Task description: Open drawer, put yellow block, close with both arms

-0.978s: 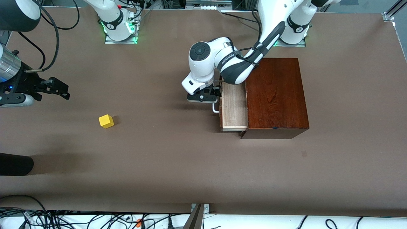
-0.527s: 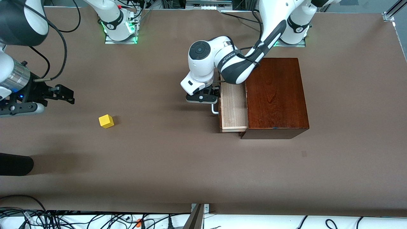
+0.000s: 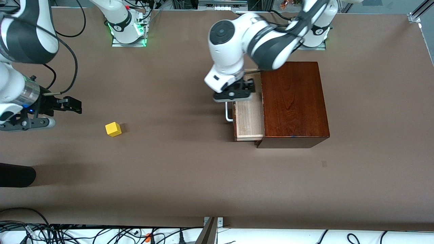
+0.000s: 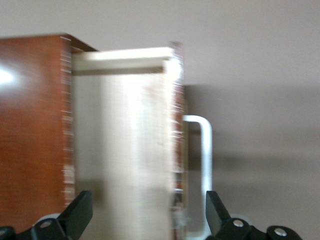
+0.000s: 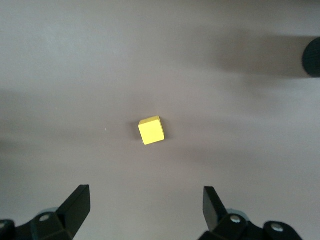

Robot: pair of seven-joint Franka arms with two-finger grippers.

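Note:
The dark wooden box (image 3: 293,101) stands toward the left arm's end of the table. Its drawer (image 3: 249,118) is pulled out, showing the pale tray (image 4: 125,150) and the white loop handle (image 3: 229,113) (image 4: 205,145). My left gripper (image 3: 237,93) (image 4: 147,210) hangs open over the tray, holding nothing, and is off the handle. The yellow block (image 3: 113,129) (image 5: 151,130) lies on the bare table toward the right arm's end. My right gripper (image 3: 75,105) (image 5: 146,200) is open and empty, in the air over the table beside the block.
A black rounded object (image 3: 17,174) (image 5: 312,57) pokes in at the table's edge, nearer to the front camera than the block. Cables (image 3: 67,234) run along the front edge. Brown table (image 3: 169,162) spreads between block and drawer.
The left gripper moved away from the handle, rose and shifted over the open drawer toward the box. The right gripper moved closer to the yellow block. The drawer stayed open.

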